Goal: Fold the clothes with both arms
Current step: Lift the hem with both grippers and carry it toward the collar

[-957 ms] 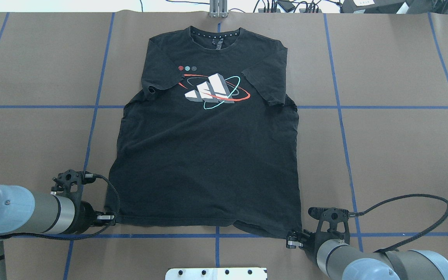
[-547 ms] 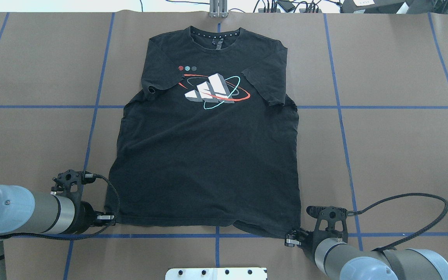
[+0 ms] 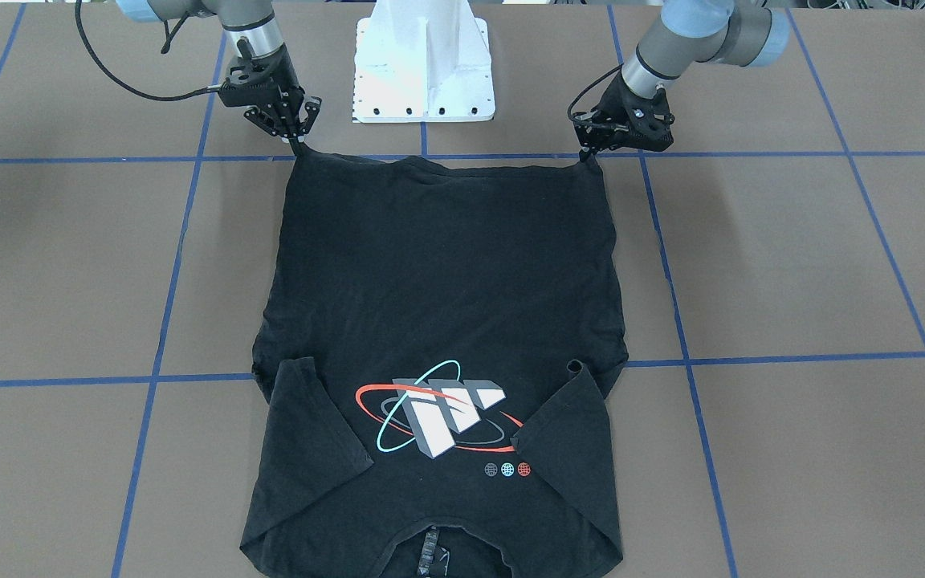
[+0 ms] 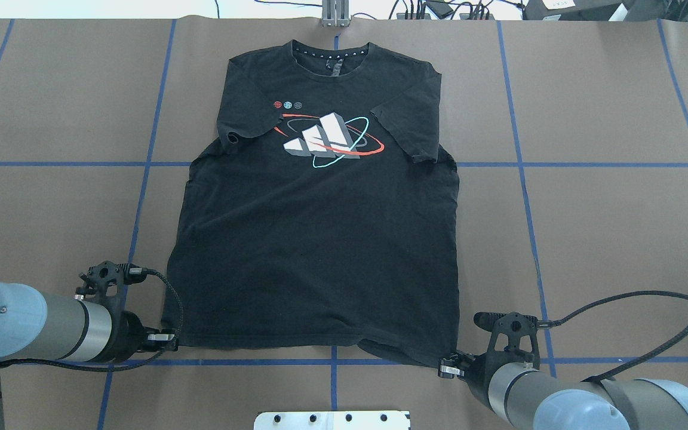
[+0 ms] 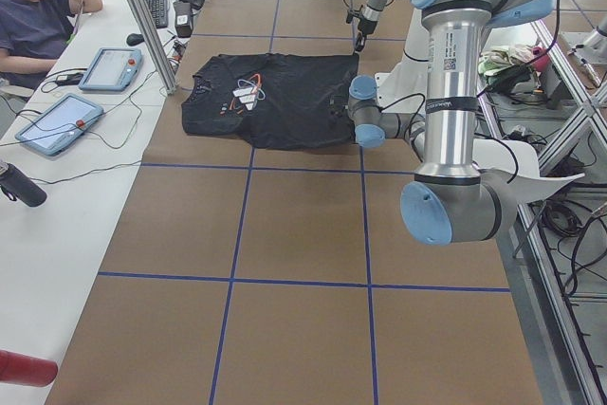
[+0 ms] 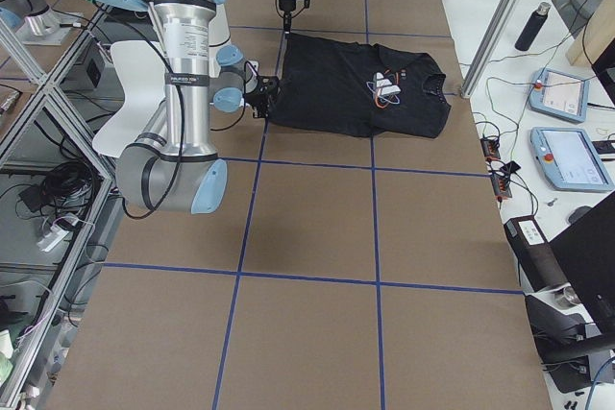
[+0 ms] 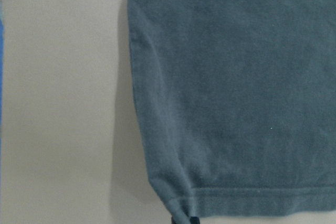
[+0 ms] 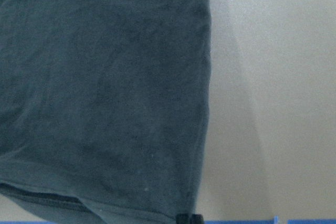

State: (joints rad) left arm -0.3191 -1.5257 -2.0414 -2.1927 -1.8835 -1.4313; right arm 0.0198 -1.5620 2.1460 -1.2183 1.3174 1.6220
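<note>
Nearest the robot, the left gripper (image 4: 166, 338) and the right gripper (image 4: 448, 369) each have their jaws pinched together on a hem corner of the black T-shirt (image 4: 320, 239). The shirt lies flat, print up, on the brown table (image 4: 619, 239). The right corner sits only slightly closer to the robot than the left, and the hem (image 4: 392, 352) runs fairly straight between them (a nearly even start). Lifting both corners together from here could still skew the fold. The pinches are thin, and I cannot tell whether both fabric layers are caught, so one corner might slip free.

Farther off, the sleeves (image 4: 407, 128) lie folded in beside the graphic (image 4: 329, 140). A quick carry toward the collar (image 4: 332, 51) could flip them open.

The front-facing view shows the corners drawn into points at the grippers, which the overhead view flattens. The wrist views show only hem, fabric and table.
</note>
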